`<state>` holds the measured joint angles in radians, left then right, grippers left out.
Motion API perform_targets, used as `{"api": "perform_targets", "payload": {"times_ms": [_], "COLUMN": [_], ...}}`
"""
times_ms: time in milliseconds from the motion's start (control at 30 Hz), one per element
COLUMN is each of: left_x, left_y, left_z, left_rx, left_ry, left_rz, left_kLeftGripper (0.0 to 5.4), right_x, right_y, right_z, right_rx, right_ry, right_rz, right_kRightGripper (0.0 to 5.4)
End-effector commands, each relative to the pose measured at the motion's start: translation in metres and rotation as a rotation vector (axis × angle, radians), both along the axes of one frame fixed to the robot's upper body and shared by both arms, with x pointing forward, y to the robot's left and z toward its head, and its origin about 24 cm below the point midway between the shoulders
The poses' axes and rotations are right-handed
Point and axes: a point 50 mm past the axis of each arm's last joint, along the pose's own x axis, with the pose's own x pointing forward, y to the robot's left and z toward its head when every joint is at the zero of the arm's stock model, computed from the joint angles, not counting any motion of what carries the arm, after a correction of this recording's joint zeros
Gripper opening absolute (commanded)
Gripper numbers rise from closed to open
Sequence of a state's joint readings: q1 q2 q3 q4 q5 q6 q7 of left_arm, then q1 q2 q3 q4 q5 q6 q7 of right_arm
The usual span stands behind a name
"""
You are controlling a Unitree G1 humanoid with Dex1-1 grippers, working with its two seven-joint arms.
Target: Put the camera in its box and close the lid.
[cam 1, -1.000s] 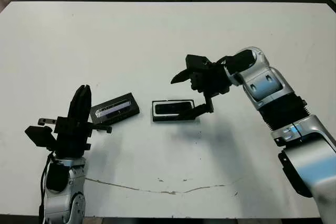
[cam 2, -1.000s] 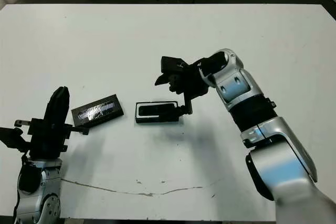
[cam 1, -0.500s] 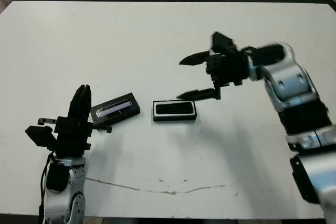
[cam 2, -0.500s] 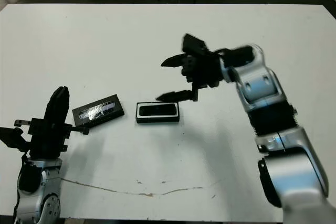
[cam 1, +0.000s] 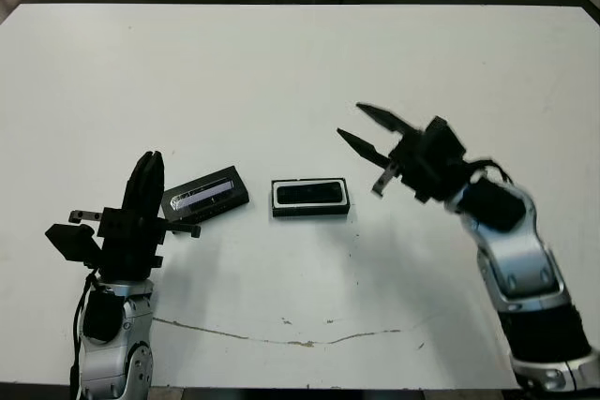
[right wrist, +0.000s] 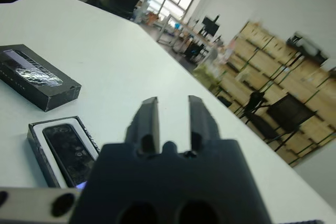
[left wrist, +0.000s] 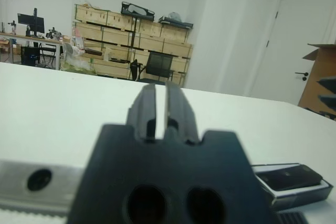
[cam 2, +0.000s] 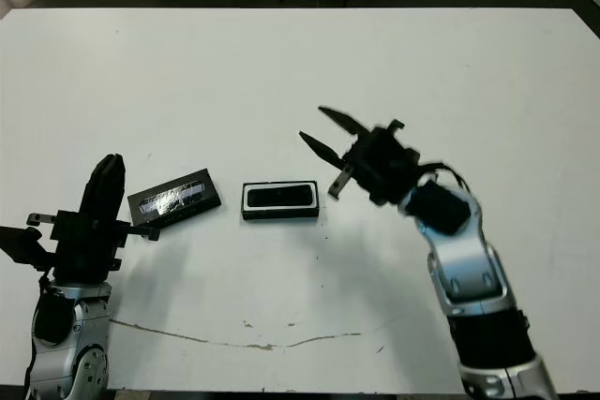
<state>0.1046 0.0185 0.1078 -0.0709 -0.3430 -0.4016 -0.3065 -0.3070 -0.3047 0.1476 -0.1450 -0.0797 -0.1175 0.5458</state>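
Observation:
The box (cam 1: 311,213), a shallow black tray with a white lining, lies at the table's middle. The camera (cam 1: 309,194), a slim black bar, lies flat inside it. To its left the lid (cam 1: 204,194), flat and black with a silvery strip, rests on the table at a slant. My right gripper (cam 1: 351,122) hovers slightly open to the right of the box, fingers pointing mostly left and slightly away from me, holding nothing. The right wrist view shows the box (right wrist: 39,153), the camera (right wrist: 65,148) and the lid (right wrist: 37,77). My left gripper (cam 1: 147,164) hovers about level and shut just left of the lid, not touching it.
A thin dark crack (cam 1: 300,339) runs across the table near its front edge. The table's far edge (cam 1: 300,4) borders a dark floor. Wide bare white surface lies behind and to the right of the box.
My right gripper has left the box's right end, swinging up, then back toward me to the right, now closing. The camera stays in the box. Left arm and lid unmoved.

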Motion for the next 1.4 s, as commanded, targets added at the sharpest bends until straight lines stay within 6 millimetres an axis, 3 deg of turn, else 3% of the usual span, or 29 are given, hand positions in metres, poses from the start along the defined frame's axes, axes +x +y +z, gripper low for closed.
{"api": "perform_targets", "payload": {"times_ms": [33,667,1100,1400], "left_x": [-0.001,-0.001,-0.002,-0.003], "left_y": [0.002,0.001,0.0,0.0], "left_z": [-0.006,-0.005,-0.005,-0.005], "left_rx": [0.022,0.028,0.018,0.016], "left_ry": [0.028,0.03,0.038,0.042], "left_rz": [0.004,0.017,0.01,0.01], "left_kLeftGripper": [0.0,0.0,0.0,0.0], "right_x": [-0.006,0.008,0.002,-0.009], "right_y": [0.001,0.013,0.016,0.004], "right_z": [-0.01,-0.039,-0.053,-0.062], "right_rx": [-0.047,-0.177,-0.255,-0.329], "right_ry": [-0.012,0.241,0.346,0.449], "right_rz": [-0.022,-0.033,0.002,-0.046], "right_kRightGripper": [0.01,0.01,0.01,0.01]}}
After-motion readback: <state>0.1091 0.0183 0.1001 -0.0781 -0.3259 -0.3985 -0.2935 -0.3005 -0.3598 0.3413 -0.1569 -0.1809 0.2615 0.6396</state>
